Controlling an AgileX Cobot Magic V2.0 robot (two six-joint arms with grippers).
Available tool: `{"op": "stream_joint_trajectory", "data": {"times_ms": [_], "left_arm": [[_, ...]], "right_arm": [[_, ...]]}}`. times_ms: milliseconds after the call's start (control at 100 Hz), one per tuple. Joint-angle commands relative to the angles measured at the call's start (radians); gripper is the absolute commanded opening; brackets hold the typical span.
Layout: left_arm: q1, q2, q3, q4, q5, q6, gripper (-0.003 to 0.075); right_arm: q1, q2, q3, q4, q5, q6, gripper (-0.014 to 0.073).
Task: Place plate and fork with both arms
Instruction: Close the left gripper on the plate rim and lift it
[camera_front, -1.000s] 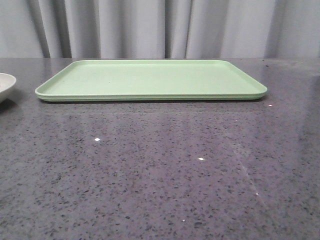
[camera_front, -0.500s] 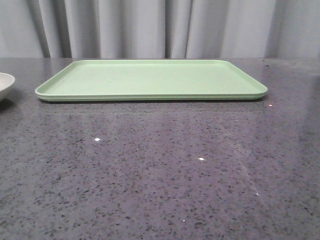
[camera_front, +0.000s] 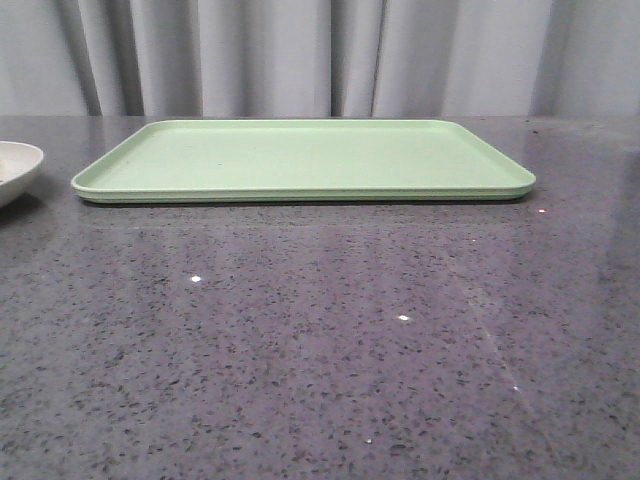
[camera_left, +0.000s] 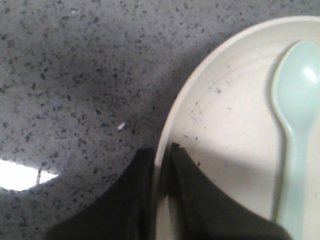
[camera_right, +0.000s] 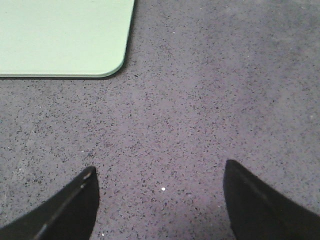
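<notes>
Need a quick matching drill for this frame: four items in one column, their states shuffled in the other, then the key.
Items:
1. plate
2. spoon
3. tray
4. right claw

States:
A. open over bare table
B. lying inside the plate
C. light green, nothing on it
D. rim pinched by the left claw

Pairs: 1-D, 2-B, 3-C, 4-A
</notes>
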Motion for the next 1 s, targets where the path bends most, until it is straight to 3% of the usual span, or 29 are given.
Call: {"op": "stream_joint_trajectory", "data": {"times_ms": [0, 270, 670, 990], "left_arm": [[-0.003, -0.020, -0.017, 0.005, 0.017, 0.026, -0.0020], [0.033, -0.034, -0.017, -0.125, 0.070, 0.128, -0.0020], [0.213, -0.086, -0.054, -0.389, 0.219, 0.289, -0.0020], [0.218, -0.086, -0.171, -0.532, 0.333, 0.314, -0.0020]], "right_arm": [[-0.005, 0.015, -0.032, -0.002, -0.063, -0.001, 0.0526], [-0.005, 0.015, -0.032, -0.002, -0.063, -0.001, 0.0526], [-0.005, 0.015, -0.032, -0.002, -0.064, -0.001, 0.0526], [-0.005, 0.015, -0.032, -0.002, -0.066, -0.001, 0.0526]]}}
